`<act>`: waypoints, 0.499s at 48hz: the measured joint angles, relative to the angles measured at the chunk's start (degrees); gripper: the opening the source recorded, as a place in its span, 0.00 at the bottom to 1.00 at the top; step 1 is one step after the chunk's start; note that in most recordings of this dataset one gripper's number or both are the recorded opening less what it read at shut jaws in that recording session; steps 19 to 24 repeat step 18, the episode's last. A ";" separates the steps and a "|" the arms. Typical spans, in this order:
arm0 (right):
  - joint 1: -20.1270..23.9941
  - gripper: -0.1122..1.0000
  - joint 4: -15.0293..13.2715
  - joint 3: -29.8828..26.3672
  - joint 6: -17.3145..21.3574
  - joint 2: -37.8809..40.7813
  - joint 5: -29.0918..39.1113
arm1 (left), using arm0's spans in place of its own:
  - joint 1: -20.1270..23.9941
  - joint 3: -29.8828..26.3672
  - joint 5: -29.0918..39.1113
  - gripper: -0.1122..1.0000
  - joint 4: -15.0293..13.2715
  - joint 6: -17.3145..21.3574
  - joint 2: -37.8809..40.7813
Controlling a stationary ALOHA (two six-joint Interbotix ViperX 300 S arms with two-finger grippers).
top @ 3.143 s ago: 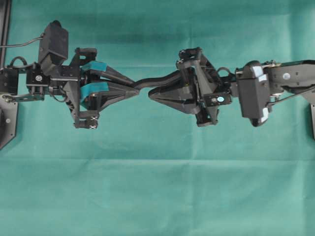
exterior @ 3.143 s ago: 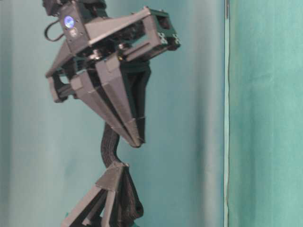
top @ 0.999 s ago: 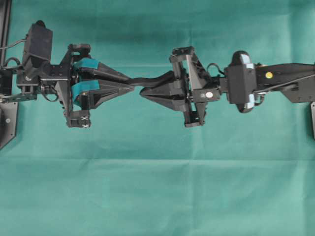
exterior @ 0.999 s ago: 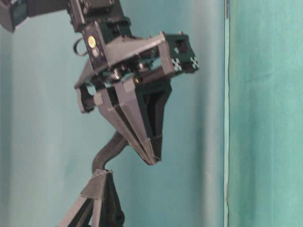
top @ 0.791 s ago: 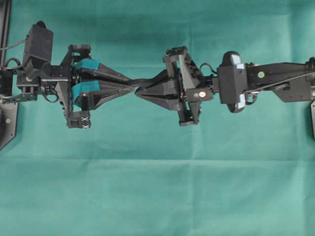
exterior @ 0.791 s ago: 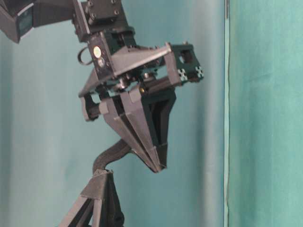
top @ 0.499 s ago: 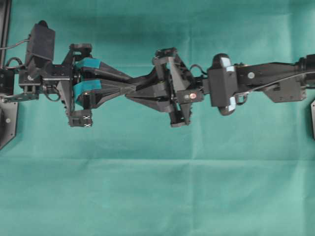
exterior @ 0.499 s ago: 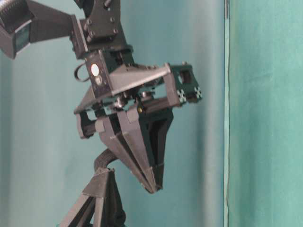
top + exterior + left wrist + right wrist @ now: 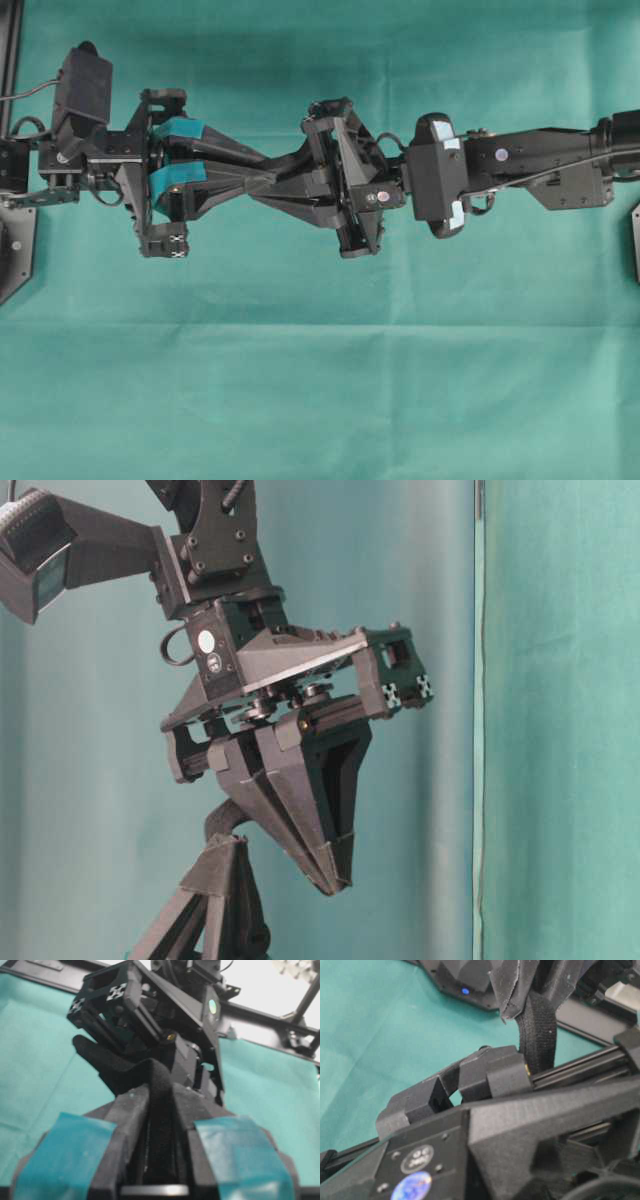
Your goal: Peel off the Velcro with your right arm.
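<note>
Mid-peel: right claw point(image 9: 330, 875) pinched shut beside the Velcro point(image 9: 150, 1085) (grip unclear); left claw point(image 9: 262, 180) clamps the Velcro. Next, pull away.

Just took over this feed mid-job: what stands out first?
Two black robot arms meet tip to tip above the green cloth. The left gripper, with teal-taped fingers, and the plain black right gripper overlap at mid-left. A thin black Velcro strip bends between them, one end pinched in the left fingers.
</note>
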 measured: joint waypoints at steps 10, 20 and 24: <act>-0.09 0.18 1.32 3.52 -0.09 -3.16 0.53 | 0.09 0.00 0.00 0.20 0.00 0.00 -0.35; -0.88 0.18 1.85 7.47 0.00 -6.59 -0.18 | 0.26 0.00 0.00 0.20 0.00 0.00 -1.05; -0.88 0.18 1.85 7.47 0.00 -6.59 -0.18 | 0.26 0.00 0.00 0.20 0.00 0.00 -1.05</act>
